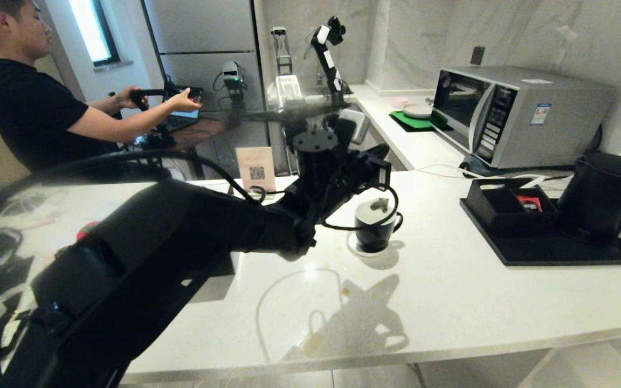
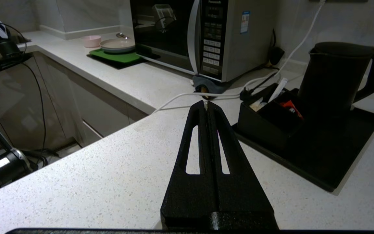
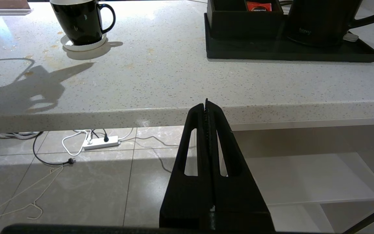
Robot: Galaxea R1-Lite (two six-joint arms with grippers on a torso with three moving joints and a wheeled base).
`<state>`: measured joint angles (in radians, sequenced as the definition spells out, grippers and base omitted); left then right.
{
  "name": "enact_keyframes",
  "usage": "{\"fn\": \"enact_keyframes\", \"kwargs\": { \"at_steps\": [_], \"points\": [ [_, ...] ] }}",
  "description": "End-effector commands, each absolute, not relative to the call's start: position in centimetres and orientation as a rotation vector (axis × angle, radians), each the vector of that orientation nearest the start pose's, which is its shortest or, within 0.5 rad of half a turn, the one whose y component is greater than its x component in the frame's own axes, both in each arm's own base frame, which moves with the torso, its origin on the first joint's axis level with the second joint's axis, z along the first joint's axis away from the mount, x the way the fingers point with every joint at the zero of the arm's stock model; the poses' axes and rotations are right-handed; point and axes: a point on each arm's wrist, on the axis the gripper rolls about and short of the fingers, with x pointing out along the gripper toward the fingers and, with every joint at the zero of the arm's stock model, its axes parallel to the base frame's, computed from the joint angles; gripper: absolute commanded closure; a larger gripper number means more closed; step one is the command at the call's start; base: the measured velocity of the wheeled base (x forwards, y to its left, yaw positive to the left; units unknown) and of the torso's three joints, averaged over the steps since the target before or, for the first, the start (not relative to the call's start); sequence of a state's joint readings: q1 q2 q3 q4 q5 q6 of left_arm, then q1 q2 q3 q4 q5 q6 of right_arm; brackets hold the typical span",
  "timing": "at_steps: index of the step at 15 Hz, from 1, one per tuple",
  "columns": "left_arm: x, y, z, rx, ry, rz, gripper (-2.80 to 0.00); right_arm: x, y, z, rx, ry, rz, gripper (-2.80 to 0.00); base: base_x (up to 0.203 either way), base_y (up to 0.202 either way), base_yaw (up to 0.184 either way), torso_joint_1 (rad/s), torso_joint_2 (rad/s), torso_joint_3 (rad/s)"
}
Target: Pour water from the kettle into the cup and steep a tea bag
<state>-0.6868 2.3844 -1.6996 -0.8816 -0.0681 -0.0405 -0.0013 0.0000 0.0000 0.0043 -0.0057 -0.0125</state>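
My left gripper (image 2: 206,105) has its fingers pressed together on nothing, hovering over the counter (image 1: 450,302). Below it sits the cup (image 1: 376,229), a tea bag (image 1: 379,204) seemingly already in it. Further right, the kettle (image 1: 601,196) stands on its tray (image 1: 558,253), untouched, so I judge pouring is left. My right gripper (image 3: 206,104) hangs above counter level near the edge, fingers together, empty.

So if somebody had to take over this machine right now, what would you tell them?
Left gripper: shut, empty, above the counter near the cup.
Right gripper: shut, empty, parked above counter level near the edge.
Cup stands on its coaster, a tea bag apparently inside.
Kettle is on the black tray, to the right.
Whether water was poured cannot be seen; check the cup first.
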Motion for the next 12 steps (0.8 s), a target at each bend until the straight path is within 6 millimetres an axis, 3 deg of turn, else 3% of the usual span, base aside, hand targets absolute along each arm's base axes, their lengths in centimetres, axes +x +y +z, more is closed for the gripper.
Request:
{"fn": "enact_keyframes", "kwargs": {
  "at_steps": [1,12],
  "points": [
    [38.5,-31.7,18.2,-0.107,-0.195,-0.755,0.0,-2.3,0.0,7.5,-0.014,0.006,-0.007,0.0,0.0,0.0,0.0,0.0,0.0,0.0],
    [38.9,-32.1,16.3,-0.098,-0.171,-0.751,0.0,-2.3,0.0,7.5,-0.014,0.006,-0.006,0.0,0.0,0.0,0.0,0.0,0.0,0.0]
  ]
}}
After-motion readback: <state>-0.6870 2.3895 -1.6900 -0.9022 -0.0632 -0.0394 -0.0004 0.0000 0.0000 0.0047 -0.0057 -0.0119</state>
